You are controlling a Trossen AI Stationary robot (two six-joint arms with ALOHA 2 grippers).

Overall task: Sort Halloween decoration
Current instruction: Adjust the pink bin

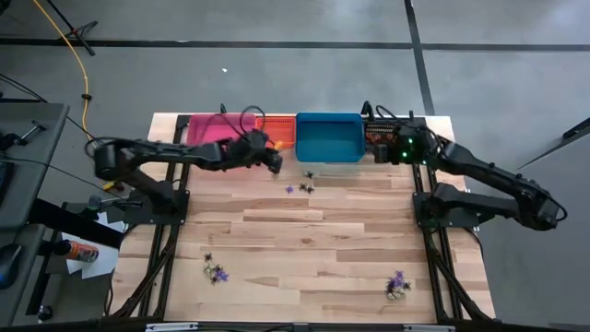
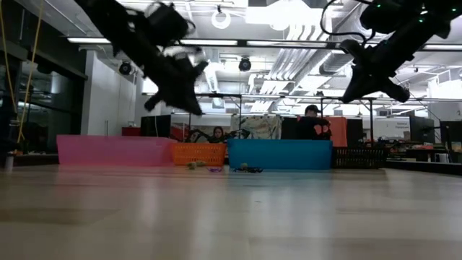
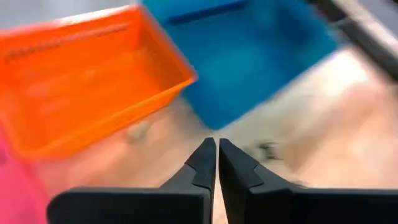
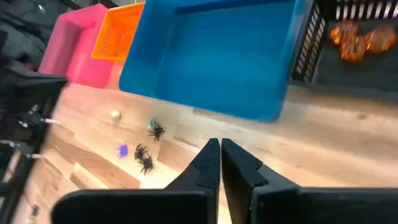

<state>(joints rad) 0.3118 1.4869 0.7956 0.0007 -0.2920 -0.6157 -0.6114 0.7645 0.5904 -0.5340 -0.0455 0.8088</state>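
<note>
High view first: the Halloween decoration is seen scattered in three small groups on the wooden table (image 1: 304,249). One cluster of trinkets (image 1: 303,184) lies just in front of the blue bin (image 1: 328,138), purple and black pieces close together; in the right wrist view the same cluster (image 4: 142,152) is made out as dark spider shapes, a purple piece and a pale round one. A second group (image 1: 215,270) is found near the table's front edge on the left side, and a third (image 1: 397,284) near the front edge on the right. Wide bare wood is left between these groups.

Along the far edge four bins are lined up side by side: a pink bin (image 1: 210,128), an orange bin (image 1: 279,132), the blue one, and a black bin (image 1: 380,138) in which orange pieces (image 4: 357,38) are seen.

The left gripper (image 1: 274,163) is held above the table just in front of the orange bin, beside the near cluster, with its fingers (image 3: 202,165) pressed together and nothing between them. The right gripper (image 1: 391,150) is held over the black bin's near edge, at the blue bin's corner, its fingers (image 4: 208,163) likewise closed on nothing. In the low view both arms are seen raised clear of the tabletop.
</note>
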